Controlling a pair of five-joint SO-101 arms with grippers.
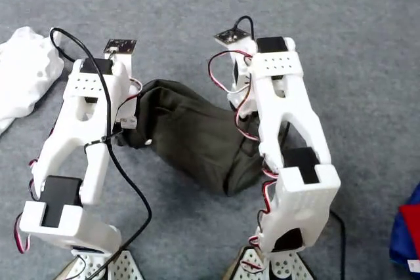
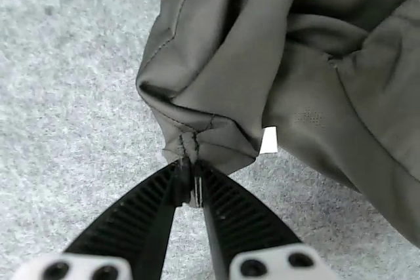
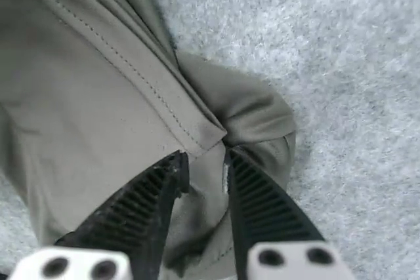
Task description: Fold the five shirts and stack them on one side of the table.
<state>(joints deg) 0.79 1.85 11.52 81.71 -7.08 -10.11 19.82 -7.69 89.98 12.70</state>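
Shirt, olive, lies rumpled at centre of the high view on the table, between my two arms. Left pincer is clamped on a stitched corner, presumably so that end can be pulled flat. Right pincer sits at a hem on the shirt's right end; gripping or not, I cannot tell. White shirt waits at upper left.
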